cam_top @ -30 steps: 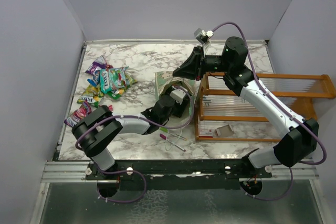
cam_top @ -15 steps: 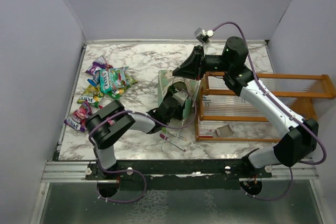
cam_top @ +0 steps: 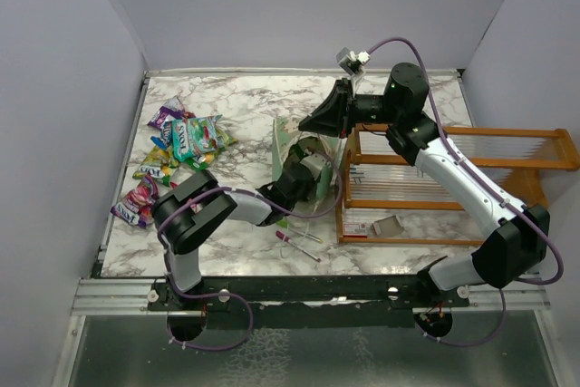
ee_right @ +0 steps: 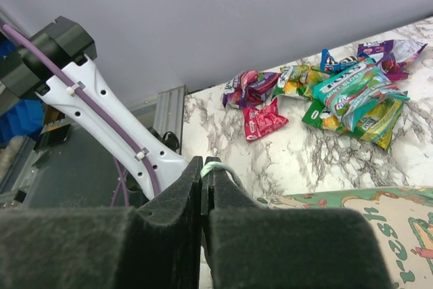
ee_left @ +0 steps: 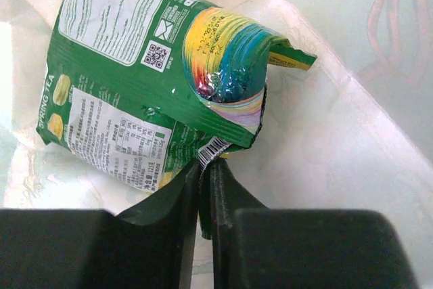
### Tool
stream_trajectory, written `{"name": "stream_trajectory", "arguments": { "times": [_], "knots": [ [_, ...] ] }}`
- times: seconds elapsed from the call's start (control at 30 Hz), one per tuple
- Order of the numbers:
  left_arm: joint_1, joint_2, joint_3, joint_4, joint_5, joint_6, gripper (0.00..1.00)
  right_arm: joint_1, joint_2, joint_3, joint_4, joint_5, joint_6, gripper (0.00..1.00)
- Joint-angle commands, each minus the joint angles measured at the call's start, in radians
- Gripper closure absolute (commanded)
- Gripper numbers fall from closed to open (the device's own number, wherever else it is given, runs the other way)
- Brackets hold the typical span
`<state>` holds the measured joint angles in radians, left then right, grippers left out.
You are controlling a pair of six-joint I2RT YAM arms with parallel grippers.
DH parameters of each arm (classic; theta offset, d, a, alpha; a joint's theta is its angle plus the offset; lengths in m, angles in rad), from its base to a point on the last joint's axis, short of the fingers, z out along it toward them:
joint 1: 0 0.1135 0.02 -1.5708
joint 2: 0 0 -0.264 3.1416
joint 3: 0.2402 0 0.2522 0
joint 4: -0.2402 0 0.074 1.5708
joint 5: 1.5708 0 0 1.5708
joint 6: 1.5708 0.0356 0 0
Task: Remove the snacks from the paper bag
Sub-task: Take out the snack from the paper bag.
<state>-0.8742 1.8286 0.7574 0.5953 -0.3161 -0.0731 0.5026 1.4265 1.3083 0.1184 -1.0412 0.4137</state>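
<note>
Pinching snack (ee_left: 135, 93), left claw (ee_left: 205, 174); right claw (ee_right: 203, 170), bag handle (ee_right: 227, 171)

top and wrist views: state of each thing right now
mint-green patterned paper bag: mouth open
right gripper: shut on the bag's thin white string handle
green shiny snack packet: inside the bag, corner pinched
left gripper: shut on that packet
pile of shiny snack packets: out of the bag

"SPRING TEA" runs along the green packet (ee_left: 135, 93) inside the paper bag (ee_left: 338, 147); a teal packet (ee_right: 353, 84) outside it reads "MINT".
</note>
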Motion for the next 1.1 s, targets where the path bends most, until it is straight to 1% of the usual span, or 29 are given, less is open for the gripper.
{"name": "stream_trajectory", "arguments": {
  "times": [0.0,0.17,0.4,0.57,0.73,0.8,0.93,1.07],
  "knots": [
    [0.010,-0.076,0.011,-0.142,-0.048,0.020,0.91,0.002,-0.029,0.029,0.037,-0.013,-0.005,0.99],
    [0.010,-0.231,0.015,-0.199,-0.027,0.007,1.00,0.001,-0.028,0.035,-0.009,0.016,-0.048,0.99],
    [0.004,-0.461,-0.036,-0.256,0.046,-0.044,1.00,0.002,-0.021,0.032,-0.024,0.038,-0.069,0.99],
    [-0.013,-0.604,-0.102,-0.293,0.096,-0.039,1.00,0.001,-0.007,0.019,-0.017,0.035,-0.071,0.99],
    [-0.032,-0.776,-0.147,-0.345,0.197,-0.037,1.00,0.004,0.010,0.007,-0.005,0.021,-0.069,0.99],
    [-0.039,-0.844,-0.148,-0.377,0.229,-0.035,1.00,0.005,0.018,0.007,0.003,0.022,-0.065,0.99],
    [-0.042,-0.956,-0.129,-0.466,0.237,-0.029,1.00,0.007,0.034,0.019,0.023,0.020,-0.054,0.99],
    [-0.042,-0.981,-0.092,-0.531,0.231,-0.012,1.00,0.026,0.059,0.045,0.038,0.017,-0.044,0.99]
  ]
}}
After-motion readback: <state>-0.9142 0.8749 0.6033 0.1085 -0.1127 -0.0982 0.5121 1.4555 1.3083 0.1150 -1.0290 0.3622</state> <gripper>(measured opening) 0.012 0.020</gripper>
